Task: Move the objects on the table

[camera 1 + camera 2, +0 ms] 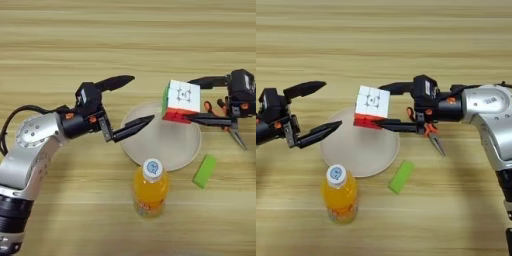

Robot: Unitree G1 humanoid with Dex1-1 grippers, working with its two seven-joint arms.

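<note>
Overhead, our left eye sees the left gripper [130, 102], jaws spread empty, beside the plate [162, 145]. Our right eye sees the right gripper [383, 107] clamping the puzzle cube [372, 107] above the counter [406, 40], bottle [339, 195] nearby.

Table [50, 30] w/ plate [172, 150], bottle [150, 192], block [205, 171], pliers [433, 137].

Bright even overhead light, soft faint shadows under things, mild overall softness, no harsh glare
</note>
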